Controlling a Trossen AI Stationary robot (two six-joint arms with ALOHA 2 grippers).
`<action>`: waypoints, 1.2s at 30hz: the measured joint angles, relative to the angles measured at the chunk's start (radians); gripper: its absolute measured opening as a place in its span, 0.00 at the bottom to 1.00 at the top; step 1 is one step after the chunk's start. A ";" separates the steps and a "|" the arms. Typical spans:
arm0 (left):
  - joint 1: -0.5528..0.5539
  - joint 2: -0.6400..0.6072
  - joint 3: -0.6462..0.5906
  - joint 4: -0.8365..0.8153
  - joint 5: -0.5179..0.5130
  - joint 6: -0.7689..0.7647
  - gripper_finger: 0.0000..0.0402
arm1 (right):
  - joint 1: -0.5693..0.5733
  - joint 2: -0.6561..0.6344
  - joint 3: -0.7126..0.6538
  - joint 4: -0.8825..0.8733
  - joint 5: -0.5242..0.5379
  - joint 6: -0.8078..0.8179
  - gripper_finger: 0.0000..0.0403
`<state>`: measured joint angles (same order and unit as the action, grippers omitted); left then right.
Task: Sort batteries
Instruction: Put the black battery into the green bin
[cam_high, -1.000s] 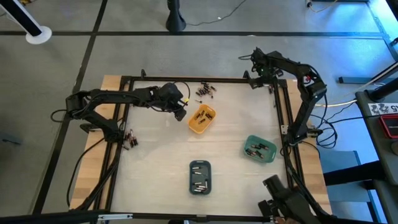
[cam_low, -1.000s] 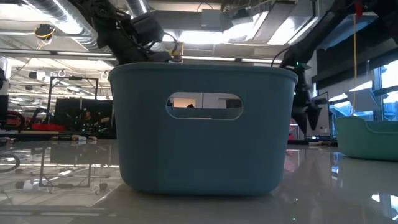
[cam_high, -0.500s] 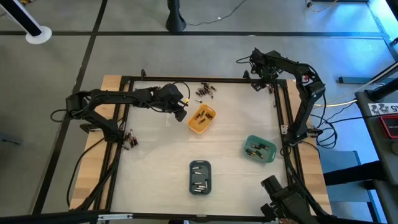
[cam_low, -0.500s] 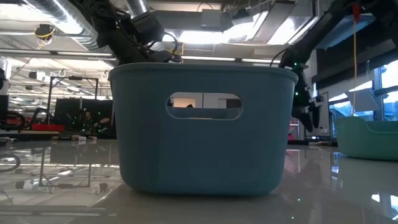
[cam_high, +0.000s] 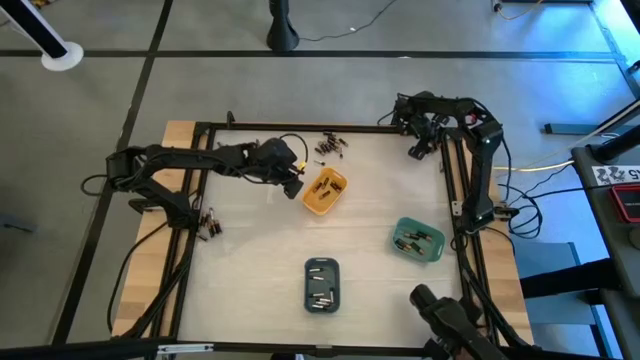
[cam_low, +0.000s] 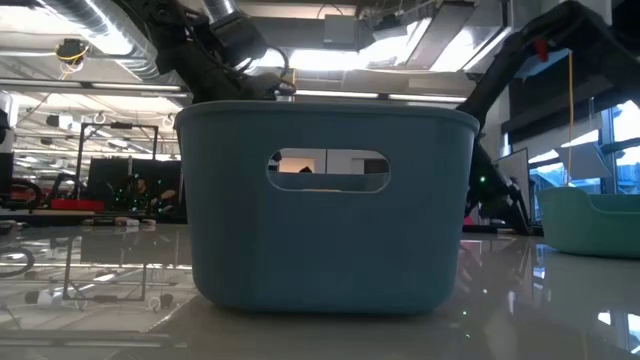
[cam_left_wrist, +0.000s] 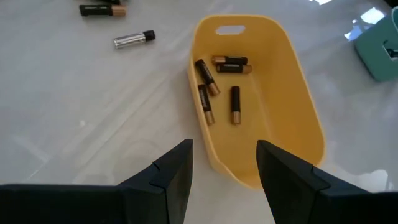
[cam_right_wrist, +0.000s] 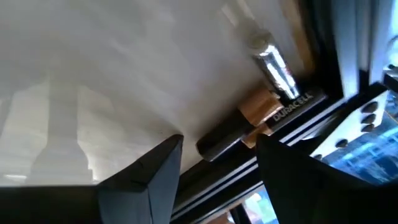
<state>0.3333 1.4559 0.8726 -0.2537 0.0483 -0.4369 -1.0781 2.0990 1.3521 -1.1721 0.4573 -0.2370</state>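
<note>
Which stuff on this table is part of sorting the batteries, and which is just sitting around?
Part of the job: loose batteries, orange tray, blue tray, green tray, left gripper, right gripper.

Lying about: white cylinder and dark stand base on the floor.

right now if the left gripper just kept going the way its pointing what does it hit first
Most likely the near rim of the yellow tray. The left gripper stands open, empty, aimed at that end of the tray, while five batteries lie towards the far end. Its height above the tray is unclear.
</note>
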 joint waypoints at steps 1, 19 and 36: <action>-0.004 0.000 0.000 -0.001 0.000 0.003 0.41 | 0.001 0.007 0.001 -0.005 0.000 -0.001 0.52; -0.005 0.000 0.000 -0.005 0.000 0.006 0.41 | -0.005 0.017 0.010 -0.001 -0.191 -0.087 0.33; -0.004 0.000 0.000 -0.004 0.000 0.007 0.41 | -0.034 0.017 0.042 -0.018 -0.328 -0.087 0.19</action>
<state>0.3292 1.4559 0.8726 -0.2575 0.0484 -0.4296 -1.1118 2.1157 1.3941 -1.1904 0.1297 -0.3241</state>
